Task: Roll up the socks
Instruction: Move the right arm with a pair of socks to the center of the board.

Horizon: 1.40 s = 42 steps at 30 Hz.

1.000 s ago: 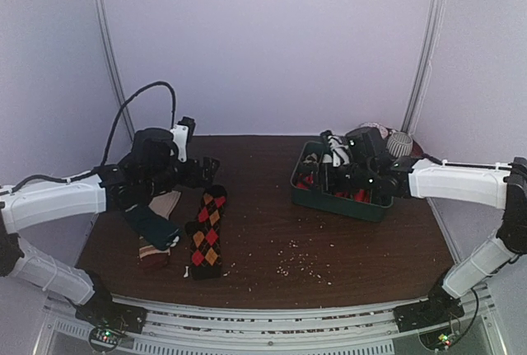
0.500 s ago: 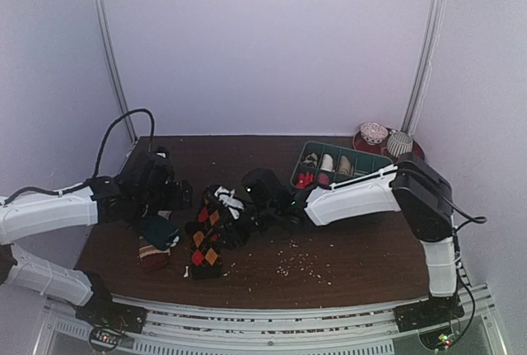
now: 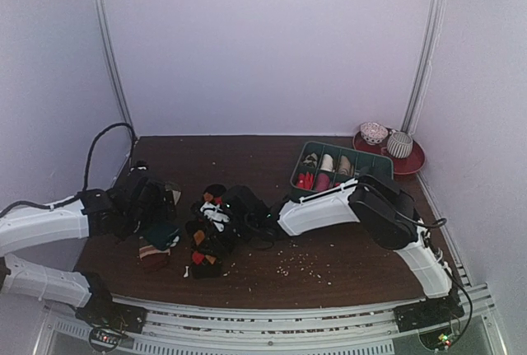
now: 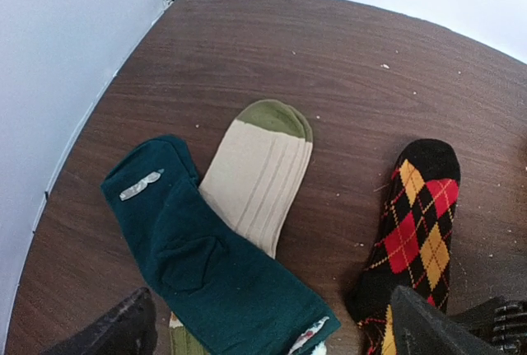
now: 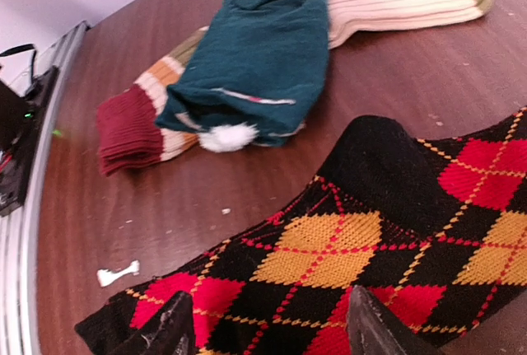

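The black argyle sock [image 5: 370, 240] with red and orange diamonds lies on the table left of centre [image 3: 203, 259]. My right gripper [image 5: 268, 334] is open right over it, one fingertip on each side of the fabric, reaching across from the right [image 3: 210, 227]. Left of it a teal sock [image 4: 206, 264] lies across a beige sock [image 4: 259, 174] that has an olive toe and a dark red cuff [image 5: 128, 128]. My left gripper [image 4: 276, 340] hangs open above these two, holding nothing, with the argyle sock [image 4: 416, 223] at its right.
A green divided tray [image 3: 350, 150] holding rolled socks stands at the back right, with a red plate [image 3: 412, 160] carrying two cups behind it. Crumbs [image 3: 300, 264] and a small white scrap [image 5: 118, 273] lie on the wood. Walls close the left, back and right.
My right arm has swung from the green tray across to the argyle sock, its jaws narrowing a little. The left arm has pulled back toward the left. The argyle sock still lies flat.
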{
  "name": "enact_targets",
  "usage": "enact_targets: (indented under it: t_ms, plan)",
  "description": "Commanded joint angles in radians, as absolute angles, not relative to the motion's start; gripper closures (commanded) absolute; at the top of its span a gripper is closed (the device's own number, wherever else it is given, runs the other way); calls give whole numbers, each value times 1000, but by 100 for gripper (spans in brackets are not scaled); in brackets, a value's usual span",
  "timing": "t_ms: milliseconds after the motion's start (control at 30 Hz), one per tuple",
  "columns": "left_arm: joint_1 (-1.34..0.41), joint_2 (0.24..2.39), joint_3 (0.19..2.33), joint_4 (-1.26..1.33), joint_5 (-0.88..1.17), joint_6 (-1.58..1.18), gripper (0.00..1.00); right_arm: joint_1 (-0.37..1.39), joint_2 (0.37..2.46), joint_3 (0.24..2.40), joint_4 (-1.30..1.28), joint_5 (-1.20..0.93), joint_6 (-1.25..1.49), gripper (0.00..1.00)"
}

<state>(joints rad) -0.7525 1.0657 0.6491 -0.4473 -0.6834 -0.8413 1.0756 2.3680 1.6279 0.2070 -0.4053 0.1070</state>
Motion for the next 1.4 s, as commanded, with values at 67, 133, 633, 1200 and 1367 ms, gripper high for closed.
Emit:
enact_targets:
  t_ms: [67, 133, 633, 1200, 1367]
  plan:
    - [-747, 1025, 608, -399, -706, -837, 2, 1078, 2378, 1589, 72, -132, 135, 36]
    - [-748, 1030, 608, -376, -689, -798, 2, 1076, 2361, 1560, 27, -56, 151, 37]
    - [-752, 1074, 526, -23, -403, -644, 2, 1063, 2129, 1227, 81, -102, 345, 35]
    - [-843, 1056, 368, 428, -58, -385, 2, 1077, 1619, 835, 268, -372, -138, 30]
    - [-906, 1099, 326, 530, 60, -343, 2, 1092, 1654, 747, 402, -424, -193, 30]
